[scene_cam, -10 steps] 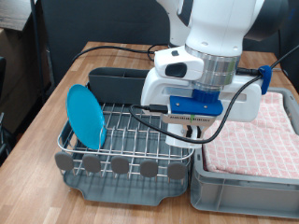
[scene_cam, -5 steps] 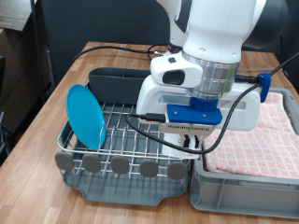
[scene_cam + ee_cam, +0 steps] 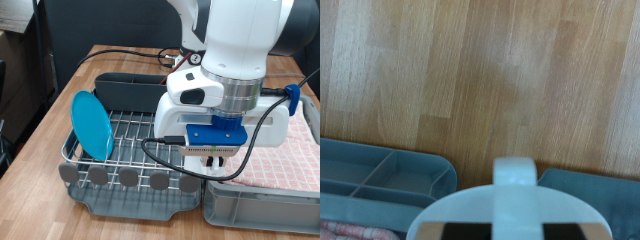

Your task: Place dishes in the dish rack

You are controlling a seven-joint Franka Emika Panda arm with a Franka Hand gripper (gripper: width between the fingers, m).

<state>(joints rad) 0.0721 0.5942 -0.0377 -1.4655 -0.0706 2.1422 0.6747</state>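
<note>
1. The gripper [image 3: 213, 168] hung low over the right end of the dish rack [image 3: 140, 142]. Its fingers showed below the hand, clamped on the mug's handle.
2. In the wrist view a white mug [image 3: 510, 212] filled the frame's lower edge, handle showing.
3. The turquoise plate [image 3: 92, 124] stood upright at the rack's left end.
4. The grey bin [image 3: 262, 208] with pink checked cloth [image 3: 285, 145] sat just right; a drifting mug could catch its rim.
</note>
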